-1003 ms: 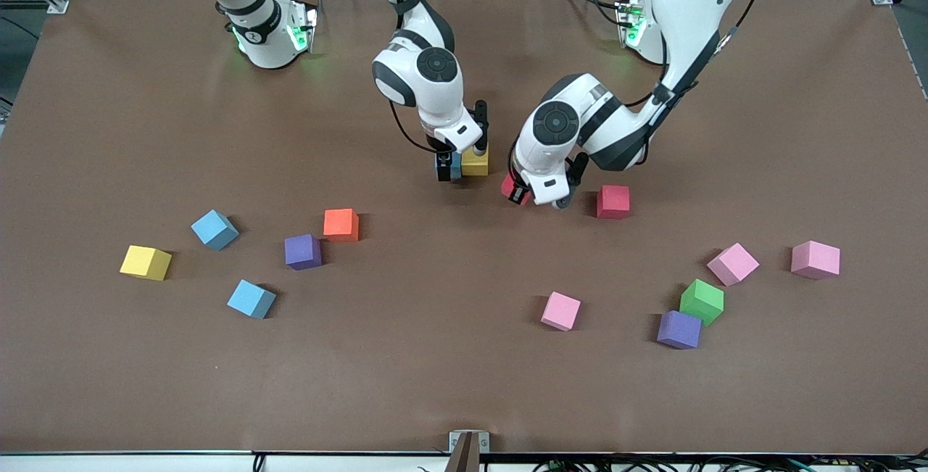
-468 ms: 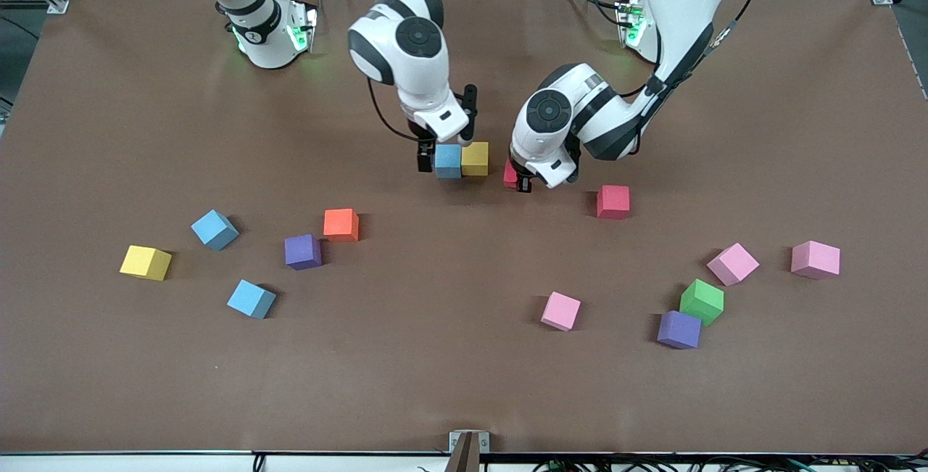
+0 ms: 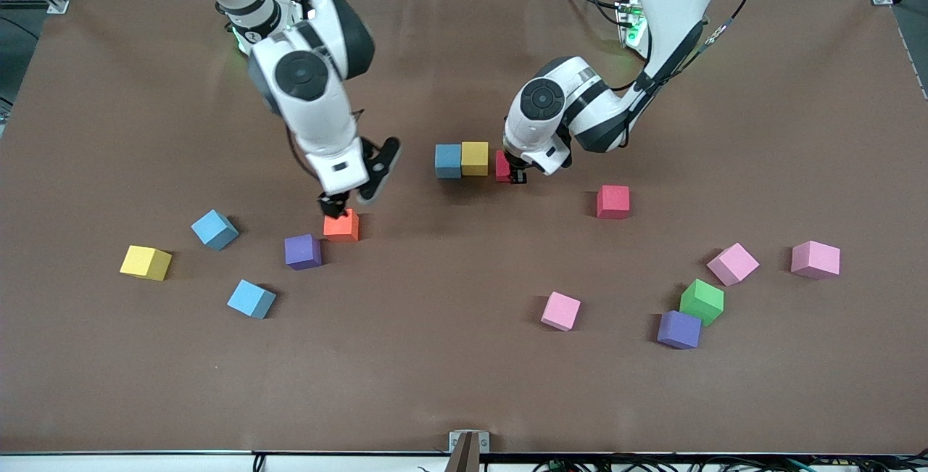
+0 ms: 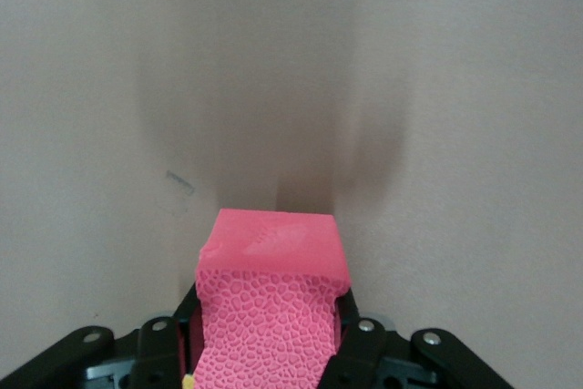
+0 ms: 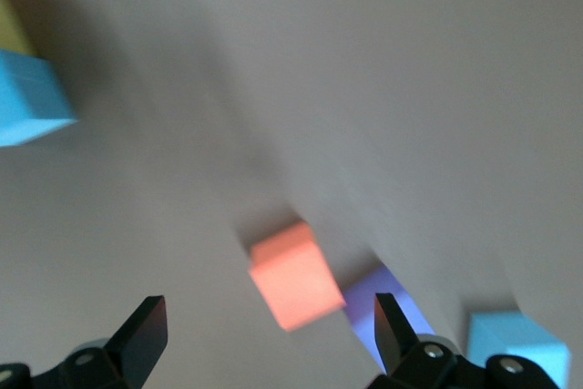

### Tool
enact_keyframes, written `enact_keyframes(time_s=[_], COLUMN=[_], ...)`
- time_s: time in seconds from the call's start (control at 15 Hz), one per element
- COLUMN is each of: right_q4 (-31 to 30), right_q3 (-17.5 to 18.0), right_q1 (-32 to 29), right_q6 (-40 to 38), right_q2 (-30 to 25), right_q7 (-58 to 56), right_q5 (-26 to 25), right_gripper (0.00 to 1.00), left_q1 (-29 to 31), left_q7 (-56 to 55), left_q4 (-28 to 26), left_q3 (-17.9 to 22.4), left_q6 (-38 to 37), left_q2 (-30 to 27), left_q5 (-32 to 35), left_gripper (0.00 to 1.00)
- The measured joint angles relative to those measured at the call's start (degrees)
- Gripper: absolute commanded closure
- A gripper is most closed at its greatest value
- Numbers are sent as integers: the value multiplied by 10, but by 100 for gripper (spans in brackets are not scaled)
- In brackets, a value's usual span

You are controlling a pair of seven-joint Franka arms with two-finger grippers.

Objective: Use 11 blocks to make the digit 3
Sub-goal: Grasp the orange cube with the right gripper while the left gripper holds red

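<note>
Presently the right gripper [image 3: 346, 205], fingers wide, is hovering directly above the orange block [image 3: 341, 225] at centre-left of frame; the left gripper [image 3: 510, 170] is gripping a red block [image 3: 502, 165] beside the yellow block [image 3: 475, 158] on the counter [image 3: 464, 385]

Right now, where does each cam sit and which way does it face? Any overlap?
Front view: high across the table, facing both arm bases; both arms show, cut off at the top edge.
Left wrist view: on the left arm's wrist, looking down past the left tool at the red block it grips; finger bases show.
Right wrist view: on the right wrist, looking down between the open fingertips of the right tool at the orange block.
Shared: front and right wrist views both show the orange block.
</note>
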Motion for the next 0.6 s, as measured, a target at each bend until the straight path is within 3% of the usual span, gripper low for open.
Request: enact_keyframes(time_s=[0.27, 0.6], right_q4=[-3, -34], right_q3=[-13, -10], right_q1=[-42, -49], right_q6=[5, 27], right_q2=[1, 11], right_q7=[109, 387], right_q5=[5, 53], right_gripper=[0, 0], left_q1=[0, 0], left_q7=[-39, -54], left_q4=[-4, -7], left_q3=[-4, -13], left_q6=[1, 1], left_q2=[0, 0], left_q5=[0, 0], left_gripper=[74, 74])
